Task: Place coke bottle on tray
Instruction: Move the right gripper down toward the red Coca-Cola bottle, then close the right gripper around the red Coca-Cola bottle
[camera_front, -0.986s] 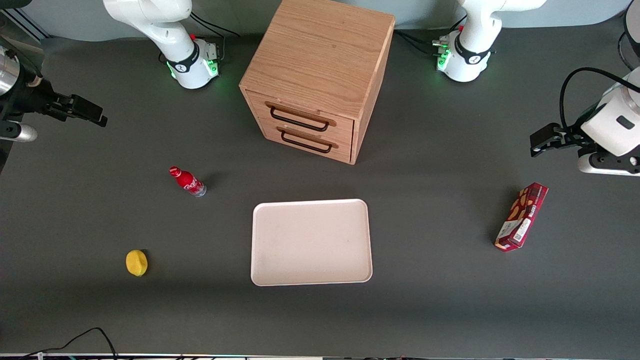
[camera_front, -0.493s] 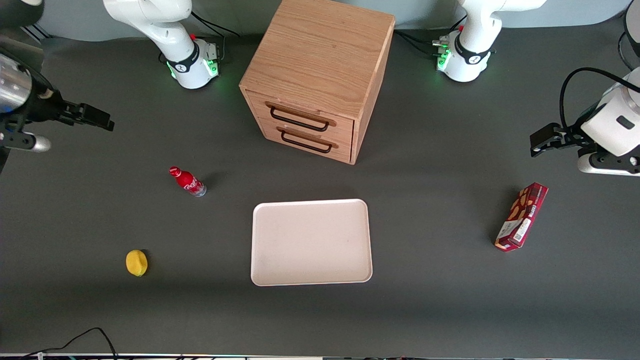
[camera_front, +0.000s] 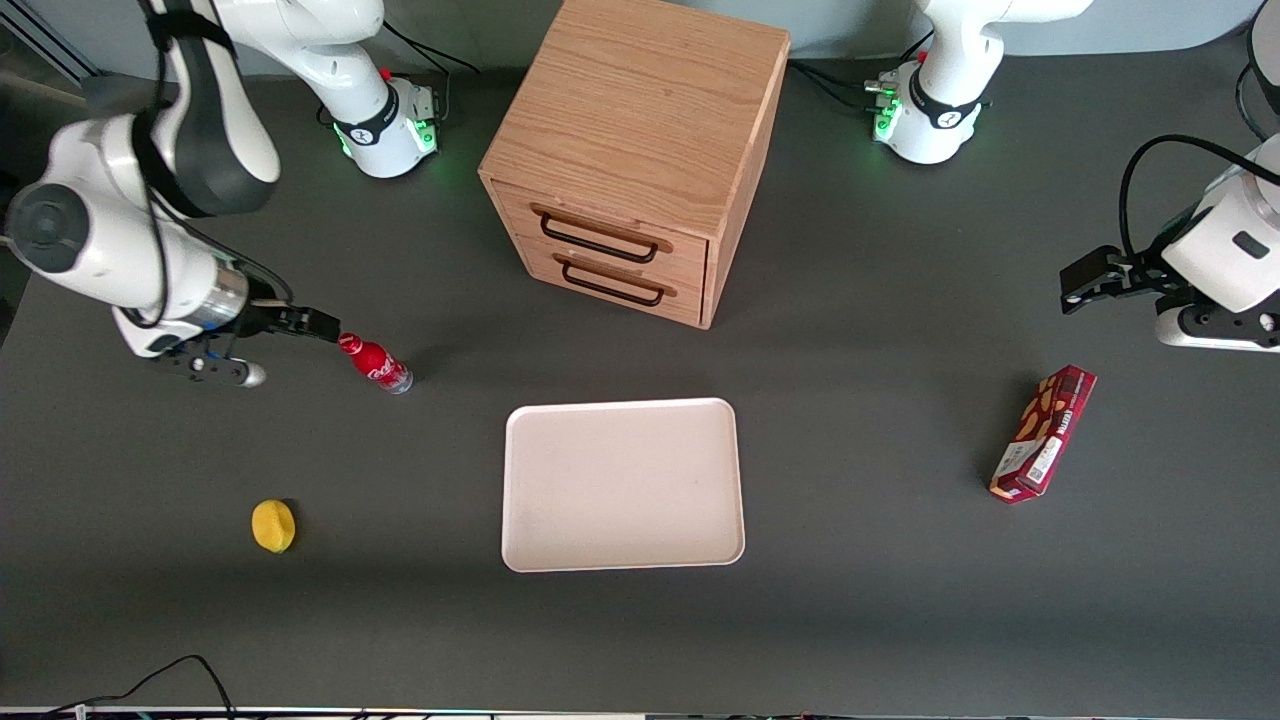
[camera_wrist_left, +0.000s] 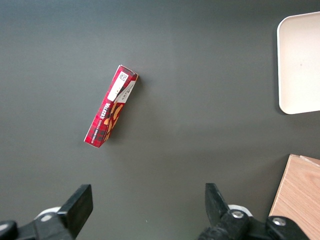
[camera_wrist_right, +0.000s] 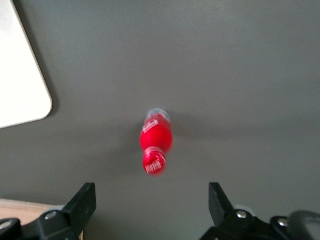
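Note:
The coke bottle (camera_front: 375, 363) is small, red, red-capped, with a clear base. It stands on the dark table between the working arm and the tray (camera_front: 622, 485), a large pale pinkish-white tray nearer the front camera than the wooden drawer cabinet. The bottle also shows in the right wrist view (camera_wrist_right: 156, 143), and a tray corner (camera_wrist_right: 22, 85) shows there too. My gripper (camera_front: 318, 325) hangs well above the bottle. In the right wrist view my gripper (camera_wrist_right: 152, 205) is open, its two fingers wide apart with nothing between them.
A wooden two-drawer cabinet (camera_front: 632, 160) stands at the table's middle, farther from the front camera than the tray. A yellow lemon (camera_front: 273, 525) lies near the working arm's end. A red-brown snack box (camera_front: 1042, 433) lies toward the parked arm's end.
My arm has swung in from the table's edge and lowered, with the gripper still well above the bottle. The bottle, tray, lemon and box have not moved.

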